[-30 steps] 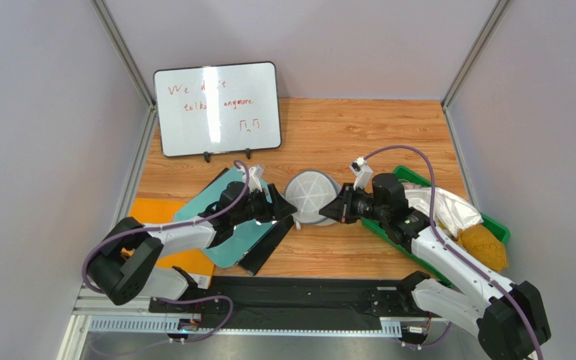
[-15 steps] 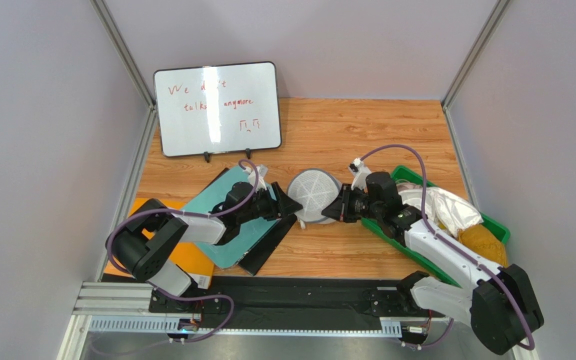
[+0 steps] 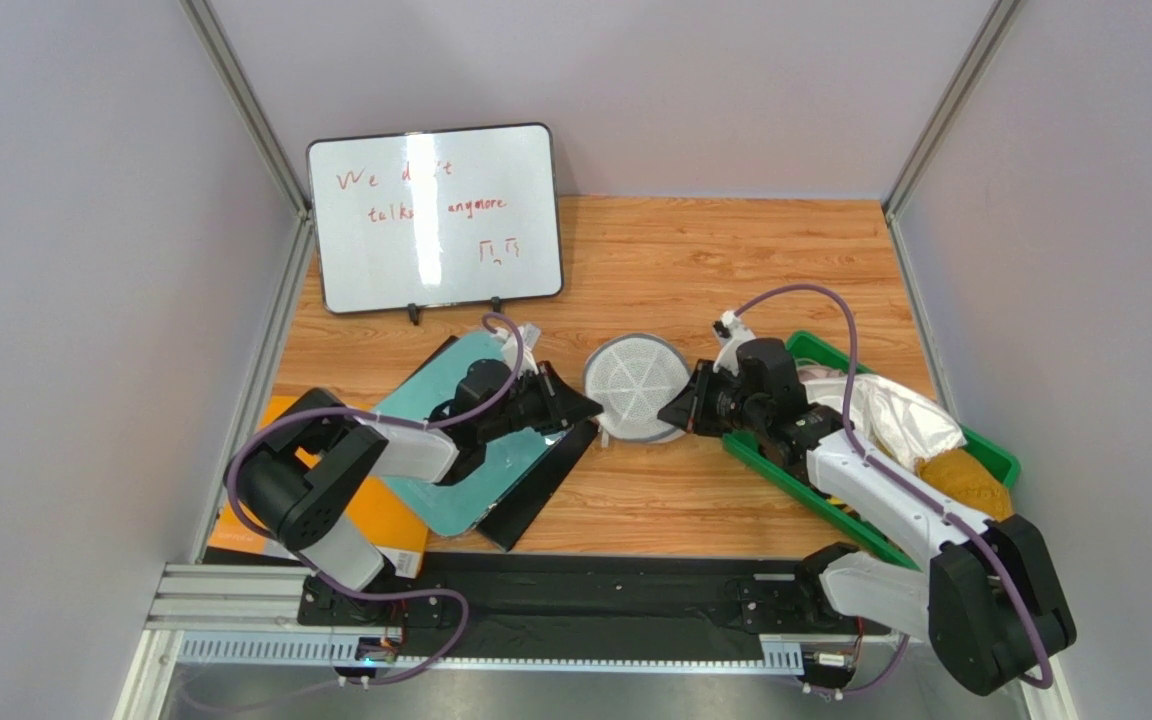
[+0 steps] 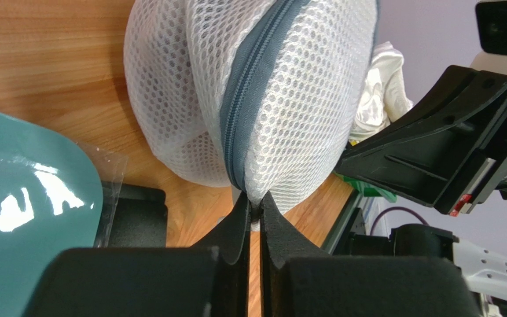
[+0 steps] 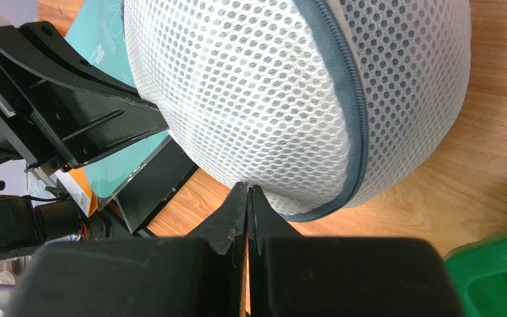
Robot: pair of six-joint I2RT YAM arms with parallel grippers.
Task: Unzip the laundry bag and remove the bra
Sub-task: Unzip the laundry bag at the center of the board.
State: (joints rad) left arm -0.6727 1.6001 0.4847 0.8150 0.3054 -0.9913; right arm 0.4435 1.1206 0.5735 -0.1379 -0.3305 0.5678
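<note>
Two pincers (image 3: 594,408) (image 3: 666,414), laundry bag (image 3: 636,378) between

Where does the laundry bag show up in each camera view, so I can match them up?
Top external: bag mid-table, just right of the teal sheet.
Left wrist: fills the upper middle, zip running down it.
Right wrist: fills the upper centre.
Shared landmark: the teal sheet, lower left in the left wrist view, top left in the right wrist view.
</note>
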